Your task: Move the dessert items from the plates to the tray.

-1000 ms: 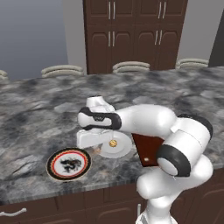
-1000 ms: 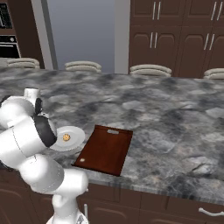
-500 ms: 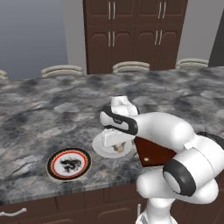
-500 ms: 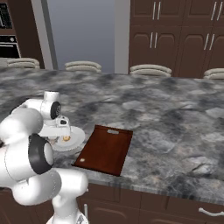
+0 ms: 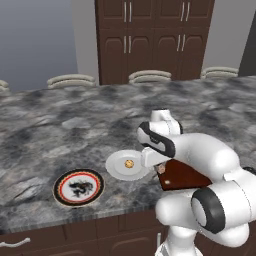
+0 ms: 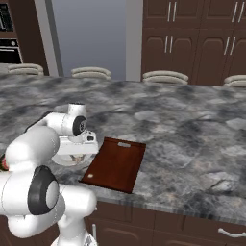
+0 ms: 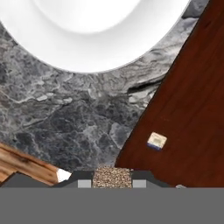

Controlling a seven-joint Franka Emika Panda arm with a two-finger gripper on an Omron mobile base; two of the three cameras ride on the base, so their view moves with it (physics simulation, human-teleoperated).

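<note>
My gripper (image 5: 160,169) hangs low over the gap between the white plate and the tray's left edge, shut on a paler brownish speckled dessert piece (image 7: 112,176). The golden-tan cookie (image 5: 129,163) lies in the middle of the plain white plate (image 5: 118,169). To its left sits the patterned plate (image 5: 79,186), bare apart from its dark motif. The dark reddish-brown tray (image 6: 115,163) lies right of the white plate, handle slot at its far end. In the hand view the white plate's rim (image 7: 96,61) is above and the tray (image 7: 192,100) to the right.
All of this rests on a grey marble counter (image 5: 60,130) whose front edge runs just below the plates. Stool backs (image 5: 150,76) line the far side, with dark cabinets behind. A small pale label (image 7: 156,141) sits on the tray near my fingers.
My arm has swung right, from over the white plate to the tray's left edge, carrying the brownish piece. The cookie stays on the white plate.
</note>
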